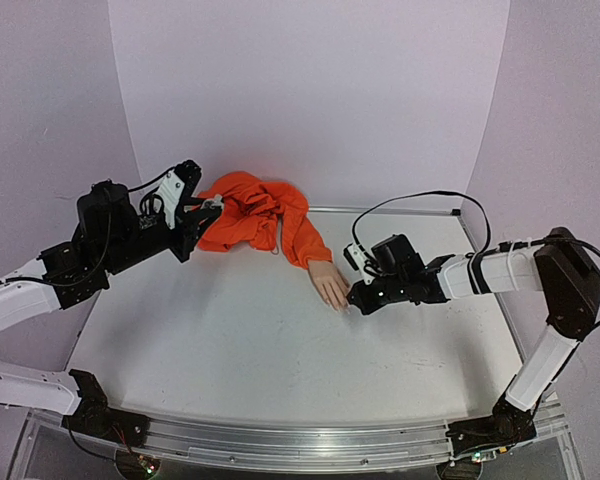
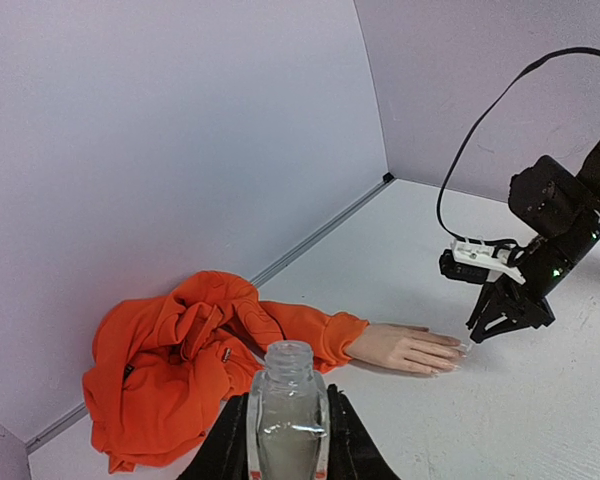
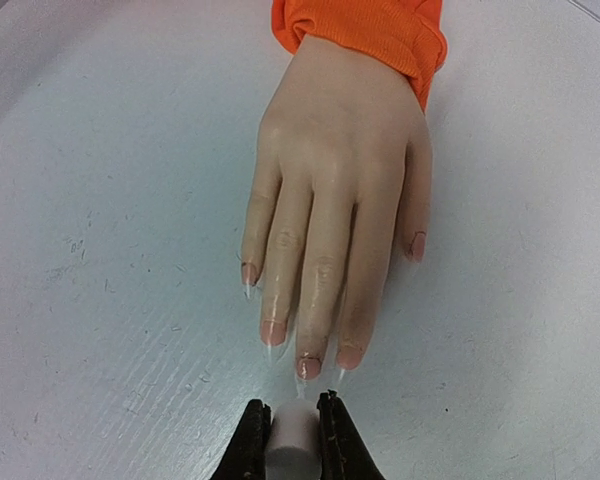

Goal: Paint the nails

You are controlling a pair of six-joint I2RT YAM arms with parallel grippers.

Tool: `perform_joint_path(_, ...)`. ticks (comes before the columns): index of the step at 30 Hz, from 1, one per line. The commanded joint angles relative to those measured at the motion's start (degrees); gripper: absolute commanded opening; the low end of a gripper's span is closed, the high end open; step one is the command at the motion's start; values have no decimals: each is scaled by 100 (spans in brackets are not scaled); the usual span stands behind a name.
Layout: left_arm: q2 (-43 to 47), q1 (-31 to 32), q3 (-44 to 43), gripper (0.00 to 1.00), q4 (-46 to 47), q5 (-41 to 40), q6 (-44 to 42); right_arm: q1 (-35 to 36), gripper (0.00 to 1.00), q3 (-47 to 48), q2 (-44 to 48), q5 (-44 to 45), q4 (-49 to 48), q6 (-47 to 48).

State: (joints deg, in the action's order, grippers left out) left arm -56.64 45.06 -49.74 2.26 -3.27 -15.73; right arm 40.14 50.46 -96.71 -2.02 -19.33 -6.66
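so you've got the white table (image 1: 230, 340) with the orange sleeve (image 1: 255, 215) bunched up at the back. that heap looks like it anchors the mannequin hand (image 1: 330, 285), which lies flat, palm down, fingers spread toward your right arm. that's a good layout, since every fingertip faces the side the brush comes from.

your left gripper (image 1: 195, 215) is parked up off the table, beside the sleeve, jaws clamped on the small clear bottle (image 2: 287, 400). the bottle is upright with its neck open and no cap on. i reckon you hold it there so it can't tip and it's ready for a re-dip, well apart from the work.

your right gripper (image 1: 360, 296) is down low at the fingertips, pinched tight on a white cap (image 3: 296, 440). i take that for the brush handle, but the bristles are hidden from the wrist view, so i can't tell if they're touching anything.

the nails (image 3: 308, 366) sit right in front of that cap, with the middle finger's nail nearest. they look pinkish with clear tips. whether any are already coated, i can't tell.
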Motion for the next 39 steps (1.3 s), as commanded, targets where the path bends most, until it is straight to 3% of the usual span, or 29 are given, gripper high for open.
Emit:
perform_joint_path(1, 43, -23, -71, 0, 96, -62, -210, -21, 0, 184, 17, 101, -141, 50)
perform_joint_path(39, -103, -26, 104, 0, 228, -7, -316, -21, 0, 158, -295, 202, -45, -46)
